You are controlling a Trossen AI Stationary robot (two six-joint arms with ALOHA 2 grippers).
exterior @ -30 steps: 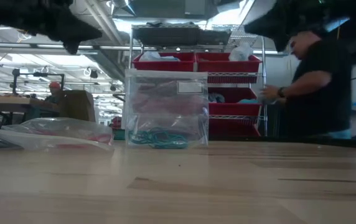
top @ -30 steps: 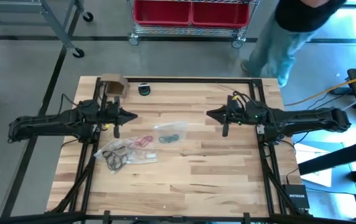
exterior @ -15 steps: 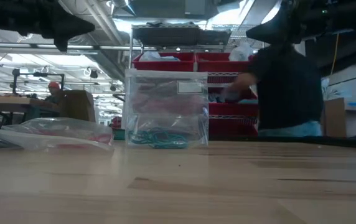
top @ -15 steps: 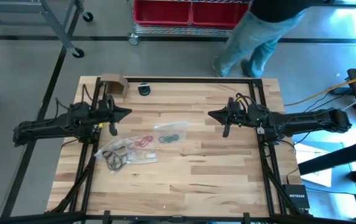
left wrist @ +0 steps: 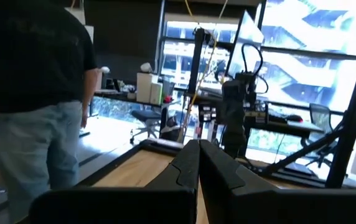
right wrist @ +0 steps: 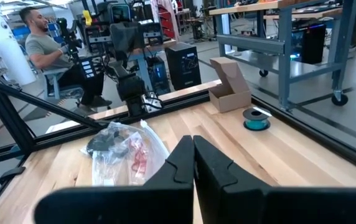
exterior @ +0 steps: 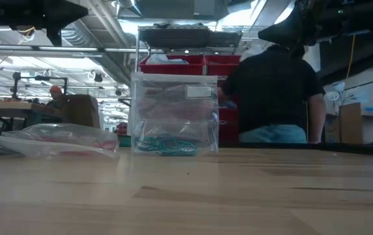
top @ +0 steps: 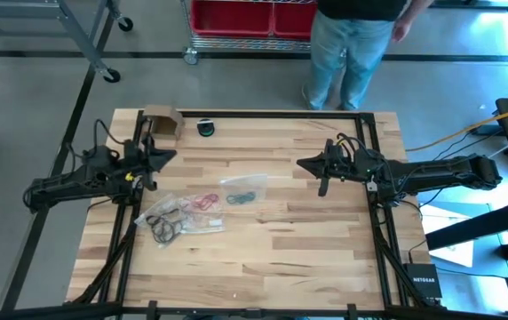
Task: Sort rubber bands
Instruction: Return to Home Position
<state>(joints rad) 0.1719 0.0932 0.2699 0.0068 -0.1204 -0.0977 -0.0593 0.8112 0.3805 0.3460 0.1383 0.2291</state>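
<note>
Robotics workshop: wire rack holding red bins, steel workbench.

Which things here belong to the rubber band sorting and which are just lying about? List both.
Job:
teal rubber bands, red rubber bands and black rubber bands
clear zip bags holding them
left end effector and right end effector, both shut, off the bags

Lying about:
cardboard box
green tape roll
person beyond the table

Rubber bands are black, red and teal; the table pale wood.
</note>
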